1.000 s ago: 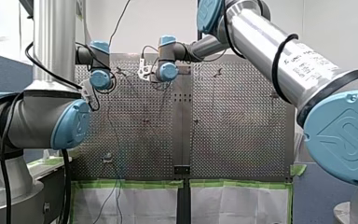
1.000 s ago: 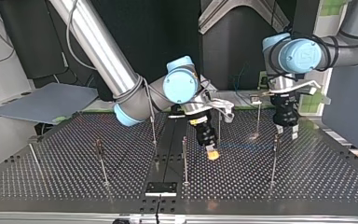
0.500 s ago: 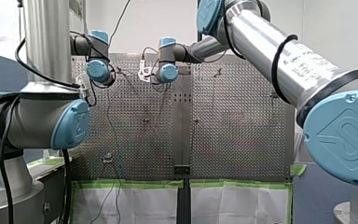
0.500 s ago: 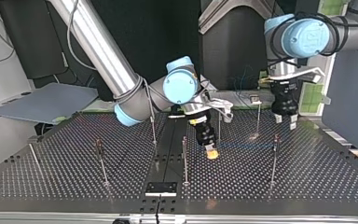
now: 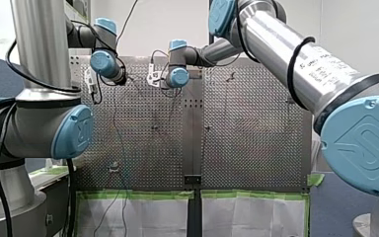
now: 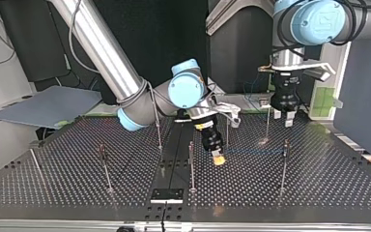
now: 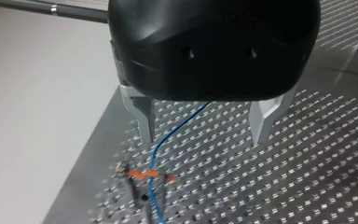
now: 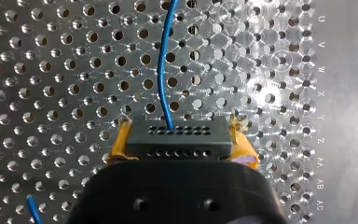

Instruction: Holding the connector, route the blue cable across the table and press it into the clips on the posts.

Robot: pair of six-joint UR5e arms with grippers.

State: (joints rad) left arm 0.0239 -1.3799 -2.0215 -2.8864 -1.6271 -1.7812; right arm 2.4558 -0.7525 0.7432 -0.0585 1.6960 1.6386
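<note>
Presently, connector [image 8: 176, 135] is pinched by right fingers [image 8: 120, 142]; left fingers [image 7: 262, 116] are spread astride blue cable [image 7: 177, 128]; pressing at the clip [image 7: 144, 174] ahead is judged next.

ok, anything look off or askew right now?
Nothing stands out. The connector sits square in the jaws of my right gripper, the blue cable leaves it unkinked and crosses the orange clip ahead of my open left gripper.

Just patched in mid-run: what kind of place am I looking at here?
Most likely a robotics lab test cell, not a factory line: a perforated metal table studded with thin posts, my left arm and my right arm over a blue cable, and white sheeting edged in green tape.
</note>
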